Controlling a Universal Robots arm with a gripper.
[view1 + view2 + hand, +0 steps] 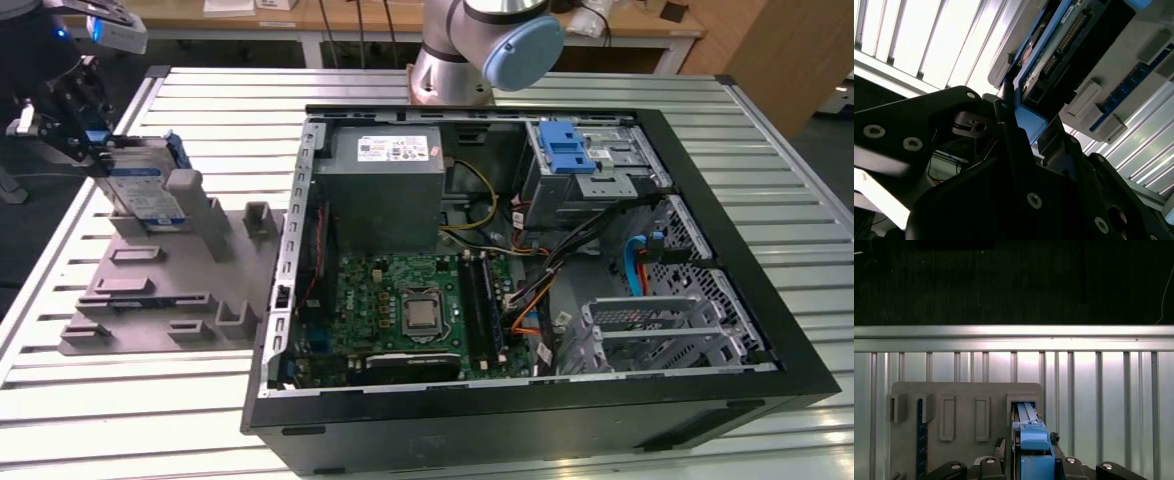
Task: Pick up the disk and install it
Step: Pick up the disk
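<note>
Gripper (1030,447) appears clamped on the blue edge of the disk (140,190), which stands upright in a slot of the grey holder (147,300) on the desk (120,430), at the exterior view's left and right beside the open case (747,300). The pick-up step looks to be in hand, install not yet begun; lifting free would likely call for a straight pull along the slot, without twisting

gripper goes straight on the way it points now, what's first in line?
The disk: in the first wrist view its blue carrier edge sits right at the gripper. Behind it is the grey holder that the disk stands in. Whether gripper and disk touch is unclear.
</note>
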